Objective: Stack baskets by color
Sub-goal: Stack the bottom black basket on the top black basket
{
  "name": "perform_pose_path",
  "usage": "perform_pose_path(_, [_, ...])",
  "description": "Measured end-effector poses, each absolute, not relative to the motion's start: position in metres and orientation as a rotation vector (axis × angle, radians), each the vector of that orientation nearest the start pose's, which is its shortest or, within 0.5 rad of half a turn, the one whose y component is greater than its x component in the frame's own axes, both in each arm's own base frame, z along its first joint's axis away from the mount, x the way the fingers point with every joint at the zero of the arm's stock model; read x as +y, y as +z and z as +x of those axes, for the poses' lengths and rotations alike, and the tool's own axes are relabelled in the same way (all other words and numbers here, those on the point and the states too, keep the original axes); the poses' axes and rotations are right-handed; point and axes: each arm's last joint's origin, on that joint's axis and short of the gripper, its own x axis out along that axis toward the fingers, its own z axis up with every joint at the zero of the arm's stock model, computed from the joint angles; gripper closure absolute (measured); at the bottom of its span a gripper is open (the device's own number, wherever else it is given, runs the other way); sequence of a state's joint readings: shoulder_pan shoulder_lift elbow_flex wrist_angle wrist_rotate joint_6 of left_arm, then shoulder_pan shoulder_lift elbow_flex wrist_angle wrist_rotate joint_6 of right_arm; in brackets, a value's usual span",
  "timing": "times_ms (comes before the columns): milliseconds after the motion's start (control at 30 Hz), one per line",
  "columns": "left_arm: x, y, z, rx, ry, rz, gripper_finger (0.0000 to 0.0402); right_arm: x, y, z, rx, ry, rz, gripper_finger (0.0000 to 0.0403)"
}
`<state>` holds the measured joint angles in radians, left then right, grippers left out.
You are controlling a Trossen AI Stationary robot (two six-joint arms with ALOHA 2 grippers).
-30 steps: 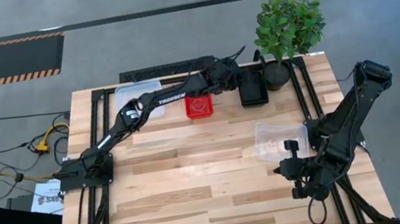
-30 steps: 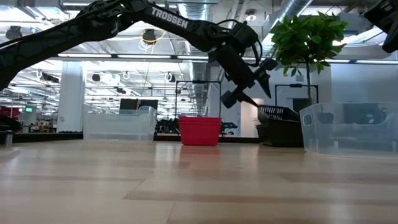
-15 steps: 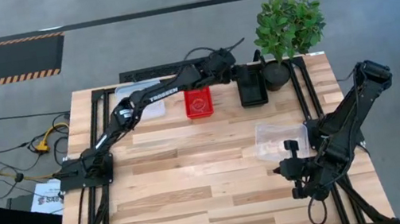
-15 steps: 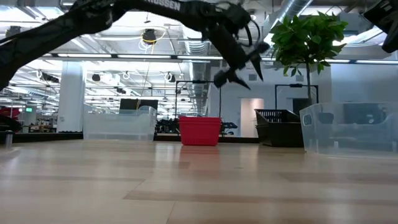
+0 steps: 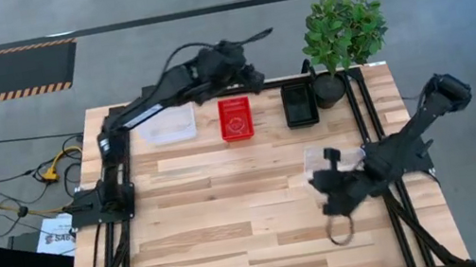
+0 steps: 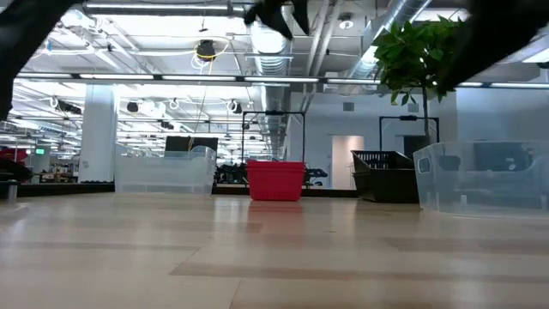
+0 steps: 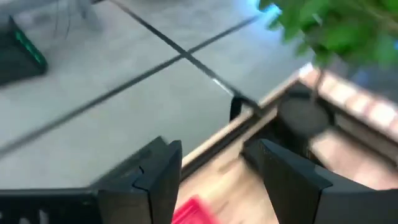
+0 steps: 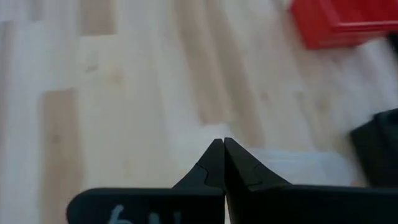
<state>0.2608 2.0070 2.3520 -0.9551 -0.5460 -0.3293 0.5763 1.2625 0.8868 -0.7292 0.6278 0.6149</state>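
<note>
A red basket (image 5: pixel 236 117) and a black basket (image 5: pixel 299 105) stand side by side near the table's far edge. One clear basket (image 5: pixel 169 123) stands to the left of the red one. Another clear basket (image 5: pixel 330 159) sits right of the table's middle. My left gripper (image 5: pixel 247 67) is raised high over the far edge, behind the red basket, open and empty (image 7: pixel 217 168). My right gripper (image 5: pixel 321 184) hovers shut at the near side of the right clear basket (image 8: pixel 292 168), pointing toward the red basket (image 8: pixel 345 22).
A potted green plant (image 5: pixel 342 35) stands at the far right corner, next to the black basket. The near half of the wooden table (image 5: pixel 217 242) is bare wood. Black frame rails run along the table's left and right sides.
My left gripper has risen steeply from just above the black basket, swung toward the table's left and far edge, and rolled; it stays open. My right arm has swung toward the table's far edge, bringing its shut gripper up to the right clear basket. The baskets have not moved.
</note>
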Motion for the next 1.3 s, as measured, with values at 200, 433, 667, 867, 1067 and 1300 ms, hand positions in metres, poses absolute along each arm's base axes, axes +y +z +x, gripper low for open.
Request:
perform_pose_path(200, [0.071, 0.450, 0.344, 0.662, 1.019, -0.003, 0.0205, 0.058, 0.259, 0.235, 0.764, -0.534, -0.013, 0.0394])
perform_pose_path(433, [0.011, 0.418, 0.286, 0.726, 1.000, 0.106, 0.0205, -0.017, 0.260, 0.247, 0.708, -0.950, -0.041, 0.0398])
perform_pose_path(667, [-0.027, 0.333, 0.244, 0.605, 0.208, 0.032, 0.0205, -0.075, 0.228, 0.272, 0.801, -1.126, -0.095, 0.0400])
perform_pose_path(867, [-0.025, 0.285, 0.219, 0.249, -0.032, -0.031, 0.0205, -0.123, 0.210, 0.280, 0.865, -1.259, -0.026, 0.0398])
perform_pose_path(1067, [-0.011, 0.265, 0.203, 0.203, -0.033, -0.053, 0.0205, -0.145, 0.199, 0.290, 0.918, -1.263, -0.011, 0.0400])
perform_pose_path(1300, [-0.009, 0.265, 0.201, 0.198, -0.096, -0.075, 0.0205, -0.165, 0.193, 0.300, 0.953, -1.219, 0.047, 0.0398])
